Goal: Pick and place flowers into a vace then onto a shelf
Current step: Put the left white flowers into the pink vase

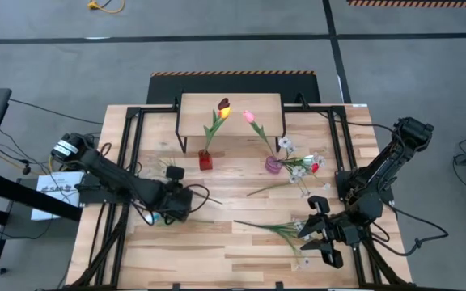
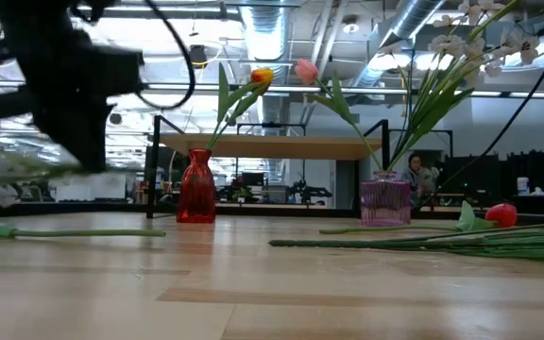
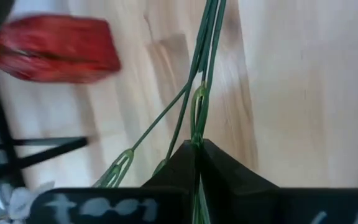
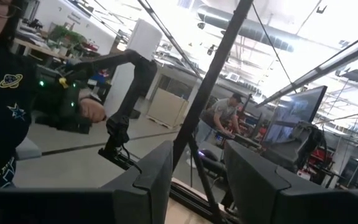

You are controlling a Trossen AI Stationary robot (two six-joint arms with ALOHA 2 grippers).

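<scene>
Your left gripper (image 3: pixel 197 163) has its fingers pressed together on a bundle of thin green flower stems (image 3: pixel 199 74), low over the slatted wooden table (image 1: pixel 241 259) on its left side. The grip sits close to the blossoms, so expect the long stems to droop or swing when lifted; a stem could slip out or miss the vase mouth.

Your right gripper (image 1: pixel 318 234) rests near the table's front right with its fingers spread and nothing between them, just beside more loose green-stemmed flowers (image 1: pixel 277 230) lying flat.

Containers:
- Narrow red glass vase (image 1: pixel 205 160): holds an orange tulip (image 1: pixel 224 108); stands on the table in front of the low light-wood shelf (image 1: pixel 192 121).
- Pink ribbed glass vase (image 1: pixel 273 164): holds a pink tulip (image 1: pixel 248 116) and white blossom sprays (image 1: pixel 298 166); also on the table, not yet shelved.
</scene>
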